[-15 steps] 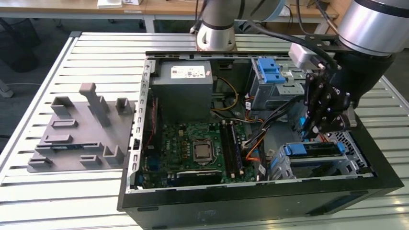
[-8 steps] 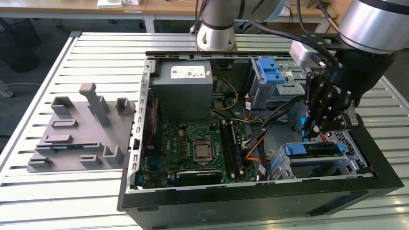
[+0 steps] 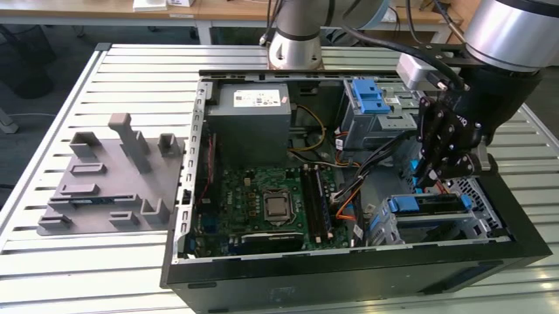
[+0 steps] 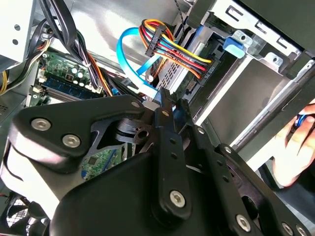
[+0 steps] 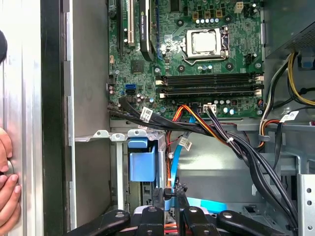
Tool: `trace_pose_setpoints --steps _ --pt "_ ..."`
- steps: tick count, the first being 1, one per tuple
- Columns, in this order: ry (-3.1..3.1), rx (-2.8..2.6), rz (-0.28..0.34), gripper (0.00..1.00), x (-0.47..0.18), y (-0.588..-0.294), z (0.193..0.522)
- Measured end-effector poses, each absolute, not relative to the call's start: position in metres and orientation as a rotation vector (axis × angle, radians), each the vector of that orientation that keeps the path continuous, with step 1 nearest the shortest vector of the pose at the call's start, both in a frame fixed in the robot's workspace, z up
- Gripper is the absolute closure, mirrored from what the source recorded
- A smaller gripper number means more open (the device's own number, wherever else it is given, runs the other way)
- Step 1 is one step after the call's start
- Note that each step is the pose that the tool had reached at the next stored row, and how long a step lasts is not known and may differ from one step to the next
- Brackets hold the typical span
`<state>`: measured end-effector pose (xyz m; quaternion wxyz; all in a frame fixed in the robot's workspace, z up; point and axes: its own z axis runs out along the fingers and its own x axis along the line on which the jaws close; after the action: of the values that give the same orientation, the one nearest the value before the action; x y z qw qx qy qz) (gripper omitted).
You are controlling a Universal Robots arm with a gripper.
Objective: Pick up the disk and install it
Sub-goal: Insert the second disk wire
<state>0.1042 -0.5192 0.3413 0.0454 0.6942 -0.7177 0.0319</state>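
Observation:
The disk (image 3: 430, 204), a flat drive with blue side rails, lies in the lower metal bay at the case's front corner, on the exterior view's right. Its blue end piece (image 5: 141, 164) faces the motherboard. My black gripper (image 3: 430, 180) hangs straight down just above the disk, fingertips slightly apart with nothing visible between them. In both wrist views the gripper (image 4: 165, 98) (image 5: 171, 192) has its tips beside a light-blue data cable (image 4: 129, 69) and a bundle of coloured power wires (image 4: 172, 46).
The open computer case (image 3: 188, 196) lies on a slatted table. Inside are the power-supply box (image 3: 253, 108), motherboard (image 3: 262, 203) and an upper drive cage with a blue latch (image 3: 371, 98). A grey fixture (image 3: 114, 176) sits beside the case. A person's hand (image 5: 6, 174) rests on the table edge.

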Motion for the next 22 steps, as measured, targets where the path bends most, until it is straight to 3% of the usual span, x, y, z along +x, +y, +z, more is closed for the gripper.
trace_pose_setpoints --steps 3,5,22 --pt "-2.192 2.12 0.097 0.76 0.1042 -0.5192 0.3415" --pt "-2.192 2.12 0.098 0.84 0.1042 -0.5192 0.3416" --pt "-2.192 2.12 0.098 0.83 0.1042 -0.5192 0.3422"
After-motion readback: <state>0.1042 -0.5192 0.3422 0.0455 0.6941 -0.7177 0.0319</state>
